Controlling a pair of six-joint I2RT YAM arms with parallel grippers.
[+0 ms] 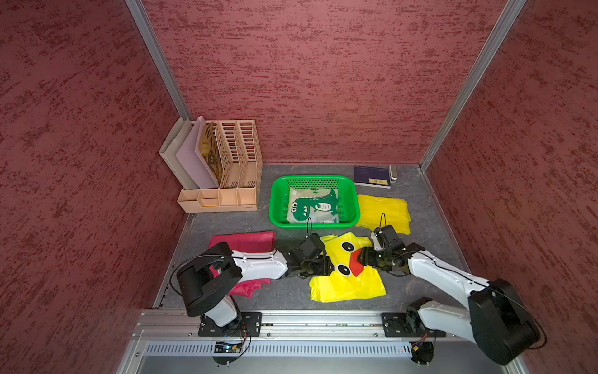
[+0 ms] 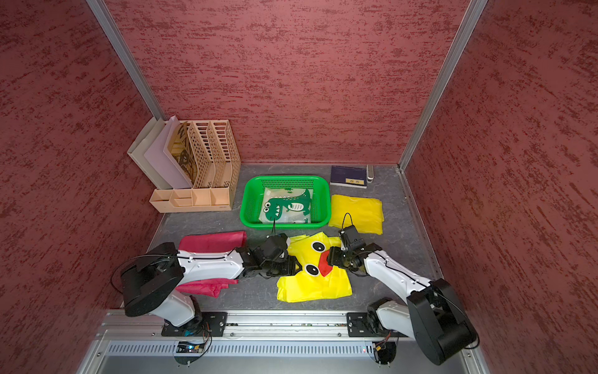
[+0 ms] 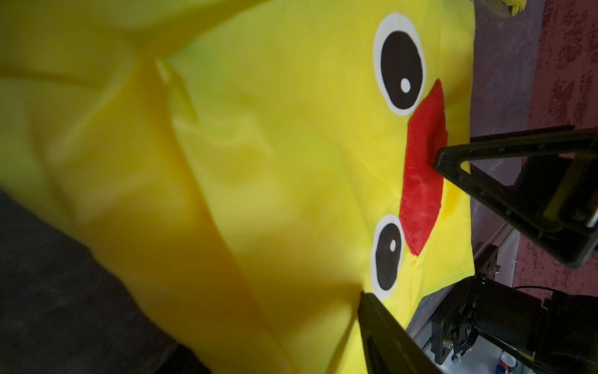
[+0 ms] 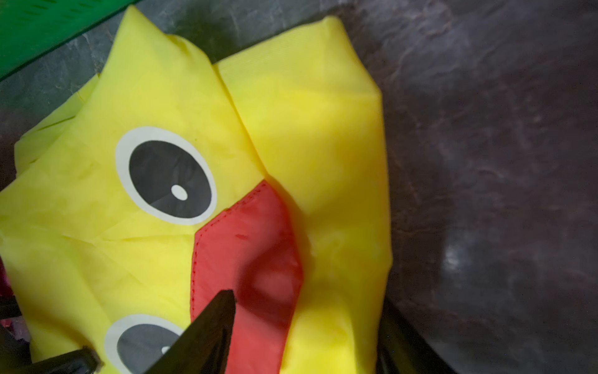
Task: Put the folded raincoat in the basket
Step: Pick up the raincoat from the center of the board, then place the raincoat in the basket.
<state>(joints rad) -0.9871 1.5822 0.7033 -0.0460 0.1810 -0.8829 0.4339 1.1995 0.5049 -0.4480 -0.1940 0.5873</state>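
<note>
The yellow duck raincoat (image 1: 349, 285) lay folded on the grey desk (image 1: 420, 291), just in front of the green basket (image 1: 315, 178) and outside it, with its printed eyes and red beak (image 4: 252, 252) facing up. The basket already held a folded raincoat with a green dinosaur print (image 1: 312, 205).

Both arms reached in from opposite sides. The right end effector (image 1: 362, 255) sat low at the beak with its jaws apart. In the right wrist view one finger (image 4: 213, 323) rested on the red patch and the other showed dark at the garment's outer edge, with a ridge of yellow fabric between them. The left end effector (image 2: 296, 267) was at the raincoat's opposite edge. Its wrist view showed both fingers over the cloth with the jaws still apart, so it did not have the fabric pinched yet.

A plain yellow folded raincoat (image 1: 383, 210) lay to the right of the basket, a red one (image 1: 246, 241) lay under the left arm, and a beige file organizer (image 1: 226, 168) stood in the far left corner.
</note>
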